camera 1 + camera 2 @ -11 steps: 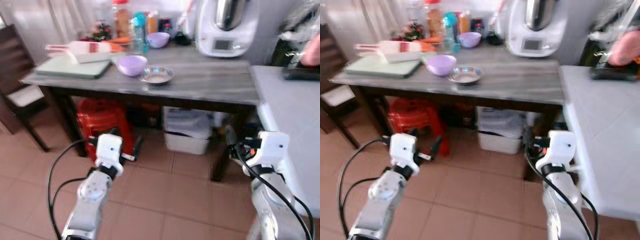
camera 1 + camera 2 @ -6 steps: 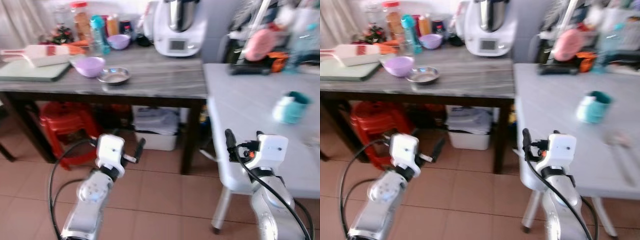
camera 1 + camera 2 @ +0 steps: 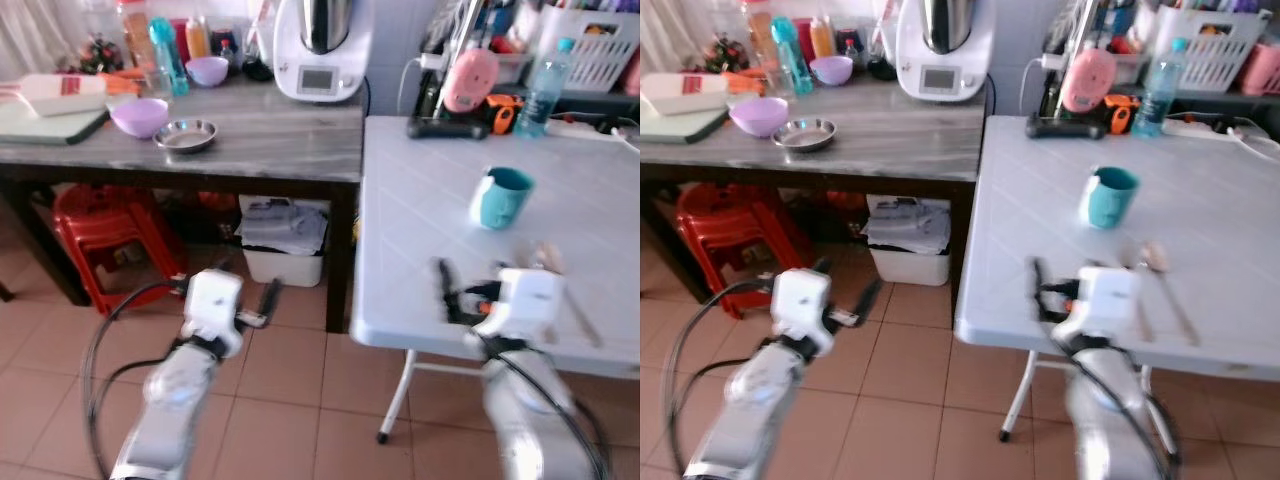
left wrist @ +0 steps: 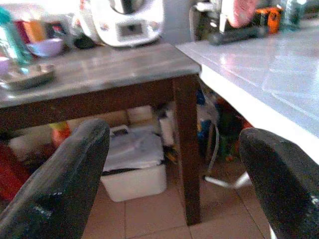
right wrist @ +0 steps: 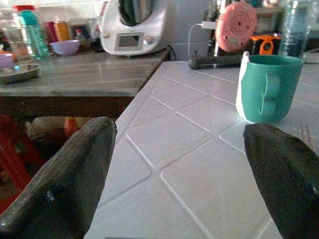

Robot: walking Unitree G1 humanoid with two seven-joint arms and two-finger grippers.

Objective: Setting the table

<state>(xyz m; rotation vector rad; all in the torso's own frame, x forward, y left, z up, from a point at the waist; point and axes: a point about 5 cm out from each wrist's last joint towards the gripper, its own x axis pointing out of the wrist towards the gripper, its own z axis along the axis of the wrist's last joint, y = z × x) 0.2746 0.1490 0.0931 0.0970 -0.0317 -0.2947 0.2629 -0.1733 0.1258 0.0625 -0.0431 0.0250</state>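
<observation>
A teal mug (image 3: 503, 196) stands upright on the white tiled table (image 3: 420, 250). A spoon (image 3: 1153, 257) and a fork (image 3: 1180, 310) lie on the table to the right of it. A purple bowl (image 3: 138, 116) and a steel bowl (image 3: 186, 133) sit on the grey table (image 3: 290, 150) at the left. My right gripper (image 5: 179, 174) is open over the near edge of the white table, with the mug (image 5: 269, 88) ahead of it. Over the floor in front of the grey table, my left gripper (image 4: 174, 189) is open and holds nothing.
Red stools (image 3: 100, 235) and a white bin (image 3: 283, 240) stand under the grey table. A white kitchen machine (image 3: 318, 50), bottles and a green board (image 3: 45, 118) are on it. A pink device (image 3: 470, 80), a water bottle (image 3: 547, 72) and a basket (image 3: 590, 45) line the white table's far edge.
The view has swung to the right, so the grey table slid left and the white table with the mug came to the middle. Both grippers stay open.
</observation>
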